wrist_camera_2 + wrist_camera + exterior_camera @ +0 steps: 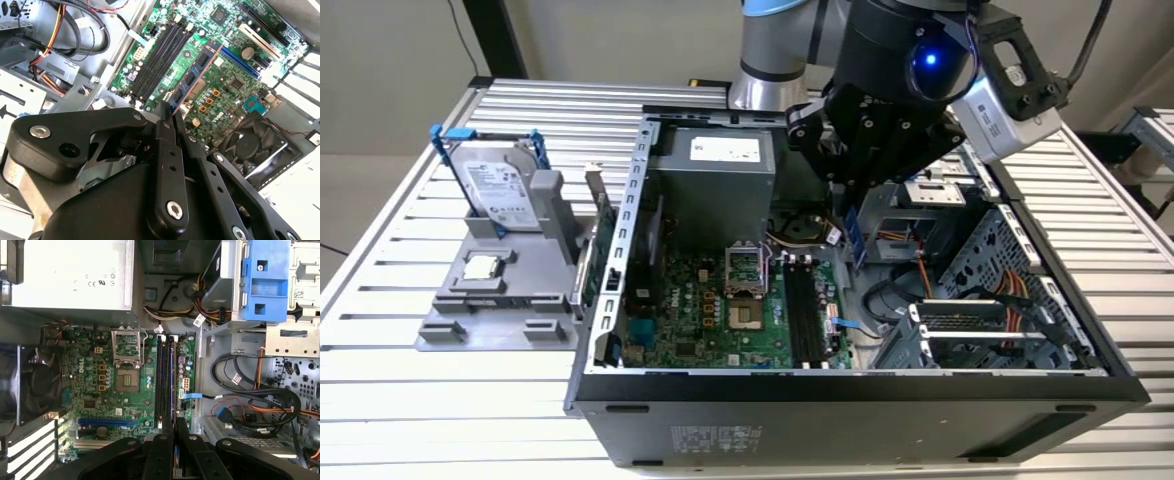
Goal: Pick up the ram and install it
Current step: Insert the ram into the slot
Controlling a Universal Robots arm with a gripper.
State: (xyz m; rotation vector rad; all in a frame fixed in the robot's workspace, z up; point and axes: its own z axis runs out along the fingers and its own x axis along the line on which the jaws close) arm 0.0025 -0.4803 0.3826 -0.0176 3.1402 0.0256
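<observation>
Arm angled dwn, gripper clamped on ram

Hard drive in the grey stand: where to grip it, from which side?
Probably the upper half of the hard drive, pinched across its flat faces, coming from above: it stands upright, its lower end in the grey stand, its top clear. The gripper is shut on the ram.

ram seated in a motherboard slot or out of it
Out. The ram is clamped in the gripper and held above the motherboard; the black slots beside it look bare.
</observation>
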